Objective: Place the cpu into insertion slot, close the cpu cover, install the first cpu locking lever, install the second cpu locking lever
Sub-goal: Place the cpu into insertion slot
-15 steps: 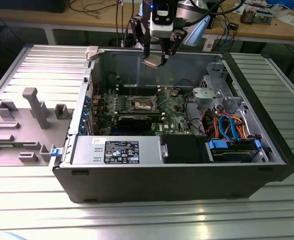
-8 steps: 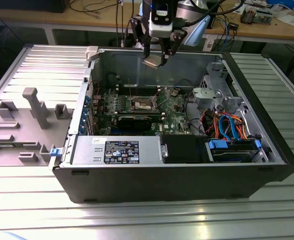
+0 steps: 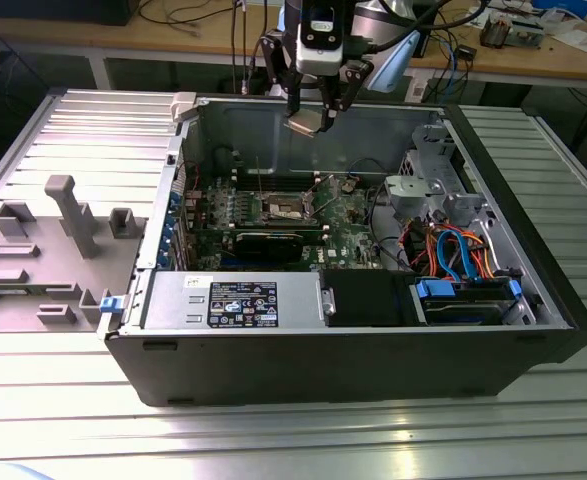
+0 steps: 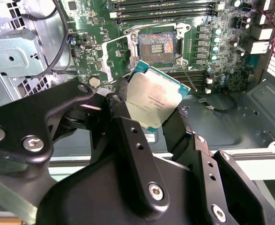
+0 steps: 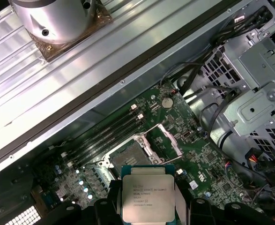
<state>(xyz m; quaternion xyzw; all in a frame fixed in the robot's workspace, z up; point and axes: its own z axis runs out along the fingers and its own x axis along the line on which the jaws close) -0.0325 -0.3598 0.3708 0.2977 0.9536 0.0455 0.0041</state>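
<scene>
My gripper (image 3: 309,118) hangs above the open computer case, shut on the cpu (image 3: 304,124), a flat silvery square with a green rim. In the second wrist view the cpu (image 4: 156,101) (image 5: 147,197) sits tilted between the black fingers (image 4: 122,104), well clear of the board. Below it on the green motherboard lies the insertion slot (image 3: 285,208) (image 4: 157,44) (image 5: 129,153), uncovered, its tan contact field showing. The cpu cover (image 4: 111,57) (image 5: 168,139), a thin metal frame, stands swung open beside the socket. A thin wire lever (image 4: 189,78) stands up next to the socket.
A grey power supply box (image 3: 231,300) and a black drive box (image 3: 368,300) line the case's near side. A drive cage with blue and orange cables (image 3: 453,250) fills the exterior view's right. A long black card (image 3: 268,245) lies near the socket. A grey fixture (image 3: 53,230) stands outside.
</scene>
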